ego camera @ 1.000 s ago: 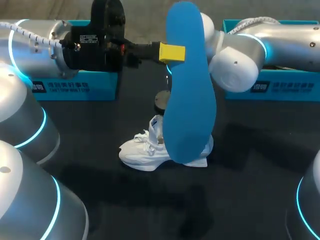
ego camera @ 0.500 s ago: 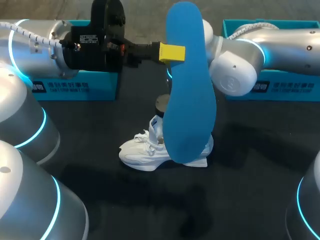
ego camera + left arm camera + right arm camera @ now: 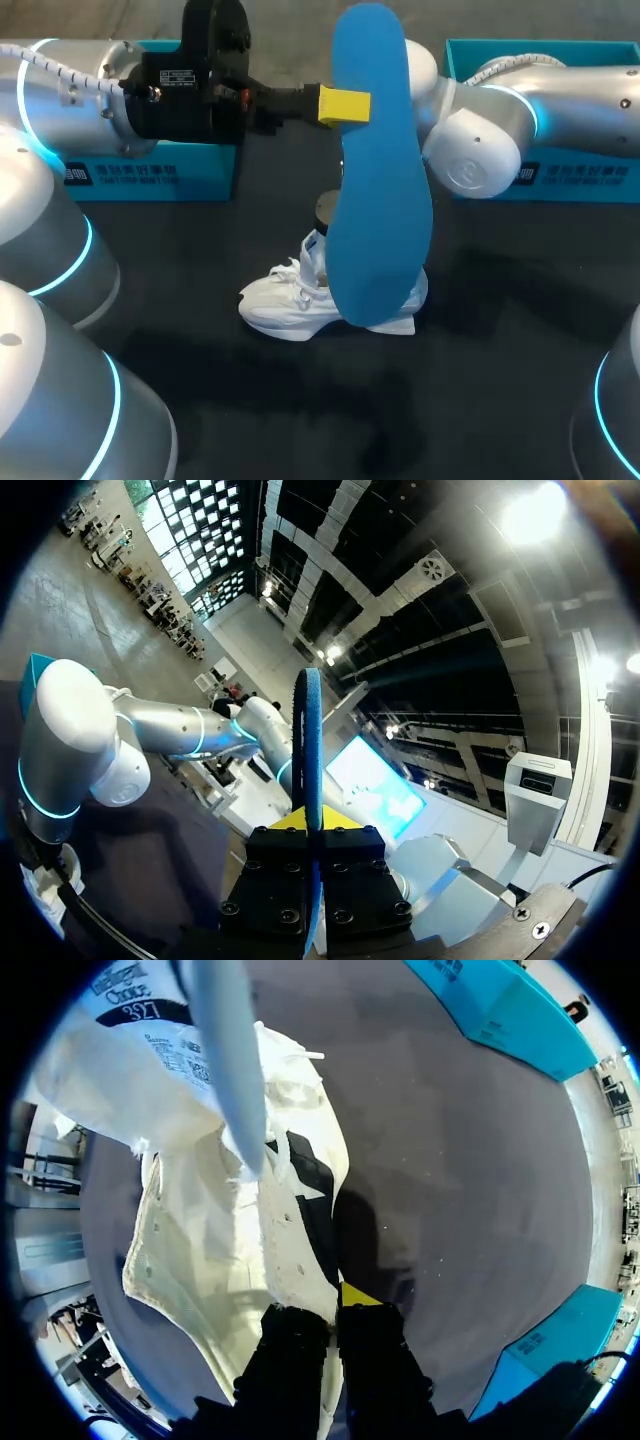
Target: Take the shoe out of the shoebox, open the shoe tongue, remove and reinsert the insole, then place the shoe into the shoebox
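Observation:
A large blue insole point(image 3: 380, 190) hangs upright above the table, close to the head camera, with my left gripper point(image 3: 344, 105) shut on its edge. The left wrist view shows the insole point(image 3: 312, 730) edge-on between that gripper's fingers point(image 3: 312, 825). Below and behind it the white shoe point(image 3: 290, 300) stands on the dark table. My right arm point(image 3: 480, 150) comes down behind the insole, which hides its gripper in the head view. In the right wrist view my right gripper point(image 3: 335, 1305) is shut on the shoe's point(image 3: 220, 1250) upper edge beside the eyelets, with the tongue point(image 3: 140, 1020) folded back ahead of it.
A teal shoebox point(image 3: 150, 170) stands at the back left under my left arm, and a second teal box point(image 3: 560, 170) at the back right under my right arm. The dark table point(image 3: 300, 400) lies bare in front of the shoe.
My right gripper has shut on the shoe's upper edge, and the right arm has shifted slightly to the right. The left arm and the insole have not moved.

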Robot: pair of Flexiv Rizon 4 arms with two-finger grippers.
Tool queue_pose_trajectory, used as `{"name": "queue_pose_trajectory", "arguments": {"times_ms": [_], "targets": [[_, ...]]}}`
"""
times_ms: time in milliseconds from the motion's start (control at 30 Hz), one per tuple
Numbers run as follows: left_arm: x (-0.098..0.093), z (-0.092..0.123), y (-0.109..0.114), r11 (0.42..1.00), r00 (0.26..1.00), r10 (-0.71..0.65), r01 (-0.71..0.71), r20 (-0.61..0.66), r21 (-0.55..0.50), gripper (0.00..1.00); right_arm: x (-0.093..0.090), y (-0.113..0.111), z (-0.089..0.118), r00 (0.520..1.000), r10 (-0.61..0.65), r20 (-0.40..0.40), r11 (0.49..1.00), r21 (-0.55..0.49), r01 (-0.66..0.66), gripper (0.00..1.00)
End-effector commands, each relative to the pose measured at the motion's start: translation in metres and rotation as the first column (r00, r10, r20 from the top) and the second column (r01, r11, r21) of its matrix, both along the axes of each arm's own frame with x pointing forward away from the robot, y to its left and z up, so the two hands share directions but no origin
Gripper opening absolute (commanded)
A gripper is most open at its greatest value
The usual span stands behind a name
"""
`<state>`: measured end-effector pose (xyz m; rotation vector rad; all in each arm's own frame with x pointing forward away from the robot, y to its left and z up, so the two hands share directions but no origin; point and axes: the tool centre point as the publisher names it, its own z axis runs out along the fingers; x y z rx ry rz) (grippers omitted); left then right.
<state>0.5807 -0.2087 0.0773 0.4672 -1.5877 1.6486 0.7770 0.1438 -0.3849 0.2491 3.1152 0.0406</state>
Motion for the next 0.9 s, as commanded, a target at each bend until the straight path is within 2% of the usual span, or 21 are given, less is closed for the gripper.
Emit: {"name": "queue_pose_trajectory", "arguments": {"times_ms": [33,233,400,500,667,900], "targets": [[0.0,-0.001,-0.001,1.0,1.0,0.001,-0.001,-0.001,0.0,0.0,-0.001,-0.001,-0.001,1.0,0.0,0.001,1.0,0.001,0.0,0.0],[0.0,-0.001,-0.001,1.0,1.0,0.001,-0.001,-0.001,0.0,0.0,-0.001,-0.001,-0.001,1.0,0.0,0.001,1.0,0.001,0.0,0.0],[0.0,-0.001,-0.001,1.0,1.0,0.001,-0.001,-0.001,0.0,0.0,0.004,-0.01,0.015,0.99,-0.142,-0.019,0.99,0.019,0.142,0.0],[0.0,-0.001,-0.001,1.0,1.0,0.001,-0.001,-0.001,0.0,0.0,0.006,-0.018,0.025,0.96,-0.272,-0.071,0.961,0.041,0.275,0.0],[0.0,-0.001,-0.001,1.0,1.0,0.001,-0.001,-0.001,0.0,0.0,0.004,-0.026,0.035,0.864,-0.488,-0.125,0.864,0.072,0.499,0.0],[0.0,-0.001,-0.001,1.0,1.0,0.001,-0.001,-0.001,0.0,0.0,-0.007,-0.023,0.037,0.639,-0.743,-0.199,0.623,0.142,0.769,0.0]]}}
